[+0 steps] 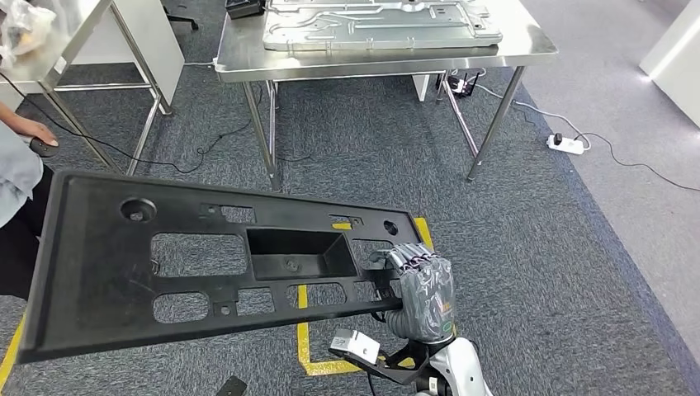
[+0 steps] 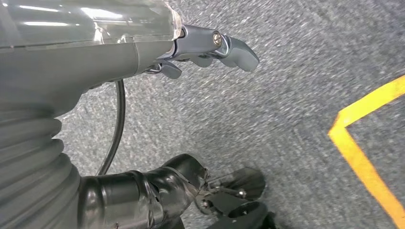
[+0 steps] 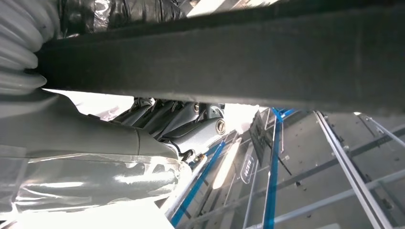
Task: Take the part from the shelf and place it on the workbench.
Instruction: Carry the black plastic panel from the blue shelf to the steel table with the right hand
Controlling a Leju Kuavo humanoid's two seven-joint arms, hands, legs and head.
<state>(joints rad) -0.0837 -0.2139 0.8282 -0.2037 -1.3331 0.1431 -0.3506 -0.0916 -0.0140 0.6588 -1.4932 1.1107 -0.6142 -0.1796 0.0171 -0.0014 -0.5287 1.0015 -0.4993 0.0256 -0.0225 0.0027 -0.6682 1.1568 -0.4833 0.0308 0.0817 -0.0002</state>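
A long black plastic part [image 1: 198,256] with several cut-outs and a square recess hangs tilted over the carpet in the head view. My right hand [image 1: 421,285] grips its right end, fingers curled over the edge. From the right wrist the part [image 3: 239,62] is a dark band, with my right hand [image 3: 176,121] wrapped against it. The steel workbench [image 1: 380,62] stands farther ahead, apart from the part. My left hand [image 2: 95,57] hangs over the carpet and holds nothing, its fingers [image 2: 234,47] loosely apart.
A large grey metal panel [image 1: 380,25] lies on the workbench. A second table [image 1: 82,49] stands at the far left, and a person [image 1: 16,173] is beside it. A power strip [image 1: 566,144] with cables and yellow floor tape [image 1: 305,338] lie on the carpet. Blue pipes run along the ceiling.
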